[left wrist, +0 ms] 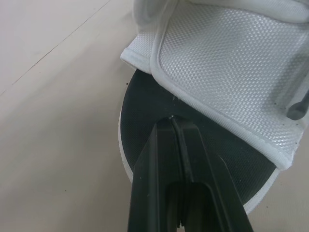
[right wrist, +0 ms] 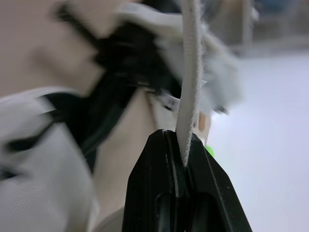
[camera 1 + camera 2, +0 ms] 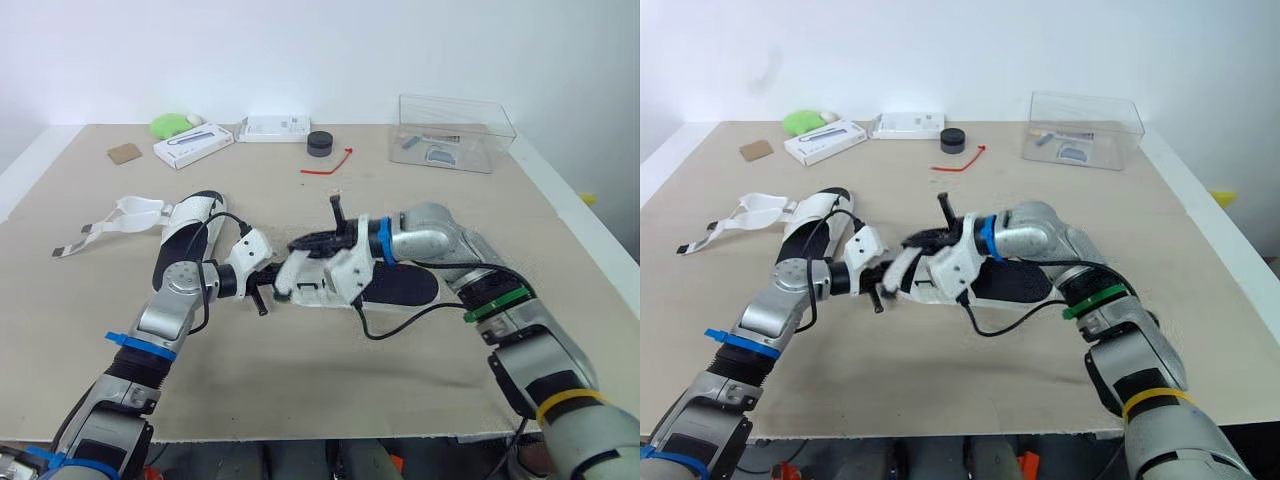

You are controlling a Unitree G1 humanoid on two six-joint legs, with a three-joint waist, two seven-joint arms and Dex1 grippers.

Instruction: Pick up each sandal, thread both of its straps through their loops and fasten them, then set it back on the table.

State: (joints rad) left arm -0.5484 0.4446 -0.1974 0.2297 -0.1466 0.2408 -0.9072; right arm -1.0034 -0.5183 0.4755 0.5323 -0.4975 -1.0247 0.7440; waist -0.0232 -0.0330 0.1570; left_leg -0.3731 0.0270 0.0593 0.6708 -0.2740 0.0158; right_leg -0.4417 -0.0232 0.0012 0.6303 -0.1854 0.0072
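Above table [image 3: 300,385], strap [image 2: 189,87] in right jaws.

left gripper [image 3: 264,292] and right gripper [image 3: 320,243] meet at a white-strapped, black-soled sandal [image 3: 400,285] — a second sandal [image 3: 185,228] lies farther left, straps splayed open

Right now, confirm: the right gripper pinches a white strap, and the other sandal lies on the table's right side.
Wrong side: the other sandal lies on the table's left side, as the left eye view shows. The right gripper does pinch a white strap.
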